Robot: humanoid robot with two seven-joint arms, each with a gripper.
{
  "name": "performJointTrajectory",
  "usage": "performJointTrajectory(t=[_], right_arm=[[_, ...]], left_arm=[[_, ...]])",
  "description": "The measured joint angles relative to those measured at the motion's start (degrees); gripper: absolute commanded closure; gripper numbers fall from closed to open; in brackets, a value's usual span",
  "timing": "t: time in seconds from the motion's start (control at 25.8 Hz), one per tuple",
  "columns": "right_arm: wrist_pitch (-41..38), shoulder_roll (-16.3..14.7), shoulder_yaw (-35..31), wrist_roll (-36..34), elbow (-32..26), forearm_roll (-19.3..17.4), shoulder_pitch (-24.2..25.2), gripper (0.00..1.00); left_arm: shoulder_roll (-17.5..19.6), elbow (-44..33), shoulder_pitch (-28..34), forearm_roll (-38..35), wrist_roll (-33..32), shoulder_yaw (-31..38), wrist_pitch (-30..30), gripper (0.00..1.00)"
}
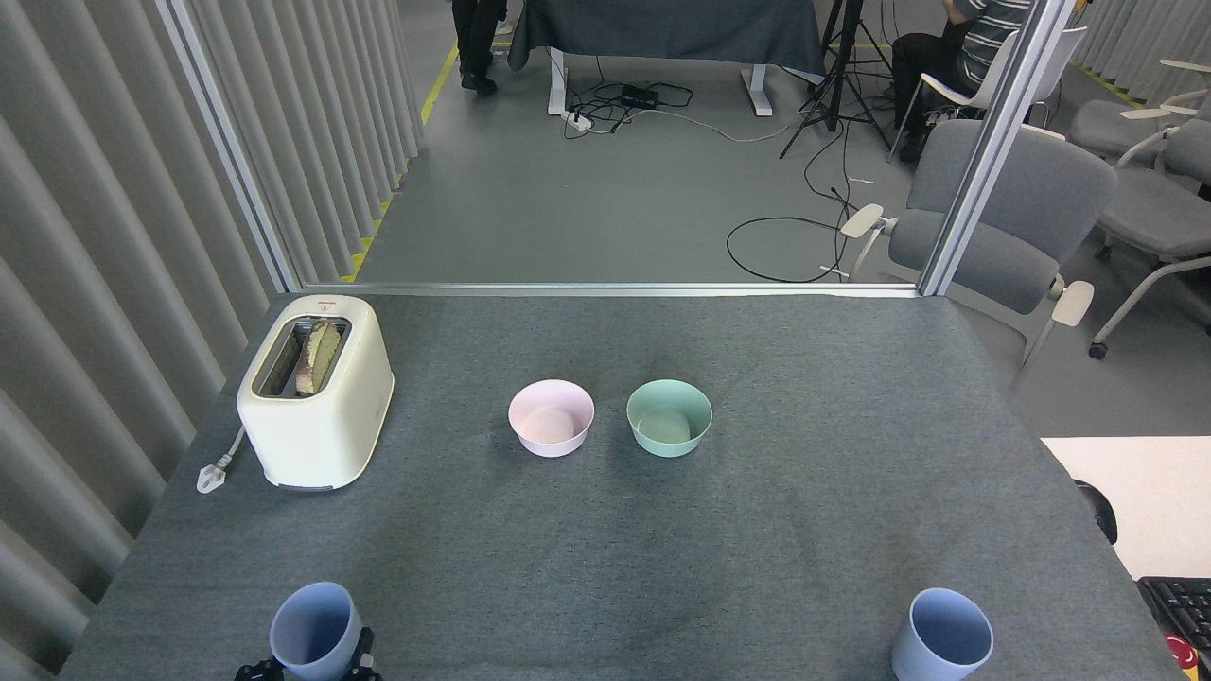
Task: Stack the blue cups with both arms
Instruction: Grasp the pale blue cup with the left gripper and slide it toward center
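Jaws of the left gripper (307,670) show only as dark finger parts at either side of the base of the left blue cup (315,630), at the lower edge of the head view. They appear closed around that cup, and the cup seems raised and carried; I judge this a firm hold, though the contact points are cropped. No part of the right gripper is in sight, so its jaws cannot be reported.

Right blue cup (942,635) stands upright near the front right corner of the grey table (605,558), well apart from the left one. Pink bowl (551,417) and mint-green bowl (669,417) sit side by side at mid-table, not touching.

Recommendation for the step in hand: keep the held cup upright and level, lift clear of the cloth before crossing, and route along the front edge away from both bowls. The right arm should steady the standing cup so the two nest mouth over base without tipping.

Markings: the cream toaster (316,390) bears a small red mark on its top rear edge; too small to read. No other legible writing observed.
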Motion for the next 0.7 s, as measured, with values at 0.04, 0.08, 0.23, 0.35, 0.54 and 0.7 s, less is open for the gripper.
performJointTrajectory(t=[0.04, 0.08, 0.23, 0.35, 0.54, 0.7], right_arm=[[0.0, -0.1, 0.0, 0.0, 0.0, 0.0, 0.0, 0.00], [0.2, -0.1, 0.1, 0.0, 0.0, 0.0, -0.1, 0.00], [1.4, -0.3, 0.4, 0.0, 0.1, 0.1, -0.2, 0.00], [2.0, -0.3, 0.5, -0.2, 0.1, 0.1, -0.2, 0.00], [2.2, -0.1, 0.3, -0.1, 0.1, 0.1, 0.0, 0.00], [2.3, 0.0, 0.3, 0.0, 0.2, 0.1, 0.1, 0.00]], left_arm=[[0.0, -0.8, -0.3, -0.3, 0.0, -1.6, -0.3, 0.60], [-0.1, -1.4, -0.6, -0.6, 0.0, -3.3, -0.5, 0.60], [-2.1, -2.3, -4.0, -3.9, 0.0, -12.6, -0.8, 0.60], [-6.0, 0.5, -6.6, -8.8, 0.0, -17.1, -0.6, 0.60], [-11.2, 6.0, -9.8, -13.6, 0.0, -19.2, 0.0, 0.60], [-12.0, 9.6, -12.2, -14.2, 0.1, -19.3, 2.3, 0.60]])
